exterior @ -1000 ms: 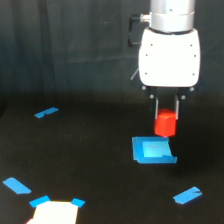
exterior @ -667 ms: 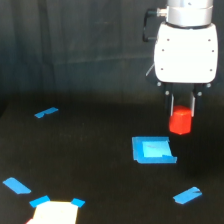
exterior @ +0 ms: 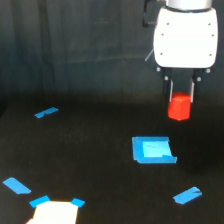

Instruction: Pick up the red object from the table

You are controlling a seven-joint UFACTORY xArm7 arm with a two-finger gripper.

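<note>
The red object point(exterior: 179, 108) is a small bright red-orange block, held between the fingers of my gripper point(exterior: 181, 101) under the white arm body point(exterior: 186, 36). It hangs in the air above the black table point(exterior: 90, 150), up and to the exterior view's right of the flat blue square patch point(exterior: 152, 150). The gripper is shut on the block; the fingertips are visible at the left and right sides of its top.
Blue tape strips lie on the table at the left point(exterior: 46, 113), lower left point(exterior: 17, 186) and lower right point(exterior: 187, 195). A pale patch point(exterior: 54, 214) with blue tape corners sits at the bottom left.
The arm has moved to the exterior view's right and a little upward, carrying the red block away from the blue square patch.
</note>
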